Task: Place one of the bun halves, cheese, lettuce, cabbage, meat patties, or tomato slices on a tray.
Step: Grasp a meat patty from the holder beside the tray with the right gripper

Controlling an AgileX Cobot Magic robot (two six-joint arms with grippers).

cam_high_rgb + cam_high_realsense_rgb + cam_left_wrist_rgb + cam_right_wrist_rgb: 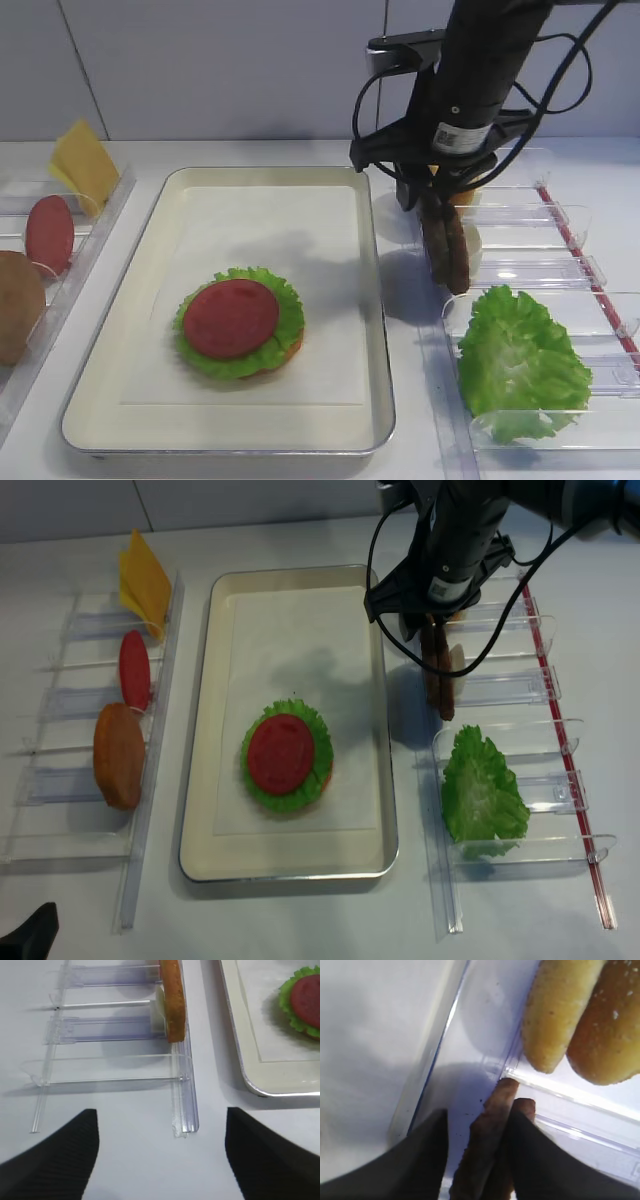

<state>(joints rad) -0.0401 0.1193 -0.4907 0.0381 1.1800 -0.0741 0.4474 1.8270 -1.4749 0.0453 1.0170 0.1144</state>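
Flanking one of two upright meat patties (485, 1150): right gripper (477, 1150) fingers.

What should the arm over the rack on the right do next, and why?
Probably close the right gripper the rest of the way on the meat patty, then lift. Its jaws straddle one upright patty, with a second close beside it. The stack on the tray ends in a tomato slice on lettuce, so a patty fits next.
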